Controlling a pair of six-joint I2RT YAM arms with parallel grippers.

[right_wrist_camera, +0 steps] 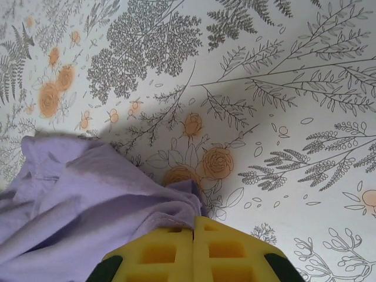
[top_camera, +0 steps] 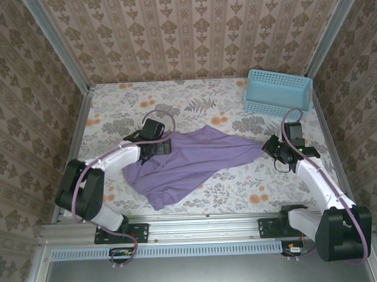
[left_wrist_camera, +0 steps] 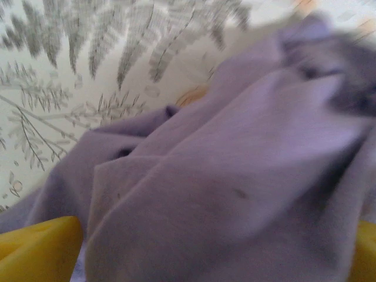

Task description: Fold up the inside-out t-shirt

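The shirt (top_camera: 189, 159) is lying bunched on the tabletop (top_camera: 239, 182). My left jaws are standing apart over its left side; my right jaws are sitting together, apparently pinching its right corner. Hazard: I am holding one corner only, so any pull risks dragging the heap sideways, not flattening it.

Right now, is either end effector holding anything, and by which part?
Right end effector pinches the lavender cloth t-shirt by its right-hand tip; left end effector open.

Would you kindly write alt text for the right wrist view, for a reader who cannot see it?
The shut right gripper pinches a corner of the lavender t-shirt, which spreads leftward over a floral-printed table.
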